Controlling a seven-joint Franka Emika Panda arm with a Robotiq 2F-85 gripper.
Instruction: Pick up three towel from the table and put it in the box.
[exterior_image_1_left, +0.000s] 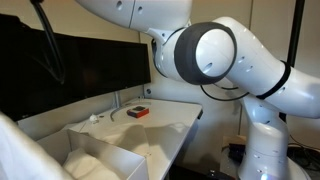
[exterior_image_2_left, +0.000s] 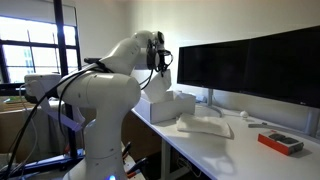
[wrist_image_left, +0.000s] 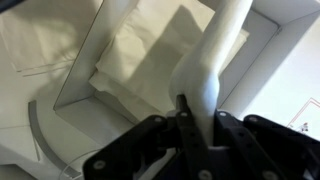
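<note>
In the wrist view my gripper (wrist_image_left: 195, 108) is shut on a white towel (wrist_image_left: 212, 60), which hangs from the jaws as a long bunched strip. Beneath it lies the white box (wrist_image_left: 82, 70) with a folded cream towel (wrist_image_left: 150, 55) flat inside. In an exterior view the gripper (exterior_image_2_left: 159, 58) hovers over the box (exterior_image_2_left: 172, 106) at the table's end, the held towel (exterior_image_2_left: 160, 84) dangling towards it. Another folded towel (exterior_image_2_left: 206, 125) rests on the white table (exterior_image_2_left: 240, 150) beside the box. The box (exterior_image_1_left: 125, 160) fills the lower left of an exterior view.
A red flat object (exterior_image_2_left: 280, 142) (exterior_image_1_left: 138, 113) lies farther along the table. A small crumpled white scrap (exterior_image_1_left: 95, 118) sits near the back edge. Dark monitors (exterior_image_2_left: 250, 65) stand along the rear of the desk. The robot's base (exterior_image_2_left: 90, 166) stands off the table's long front side.
</note>
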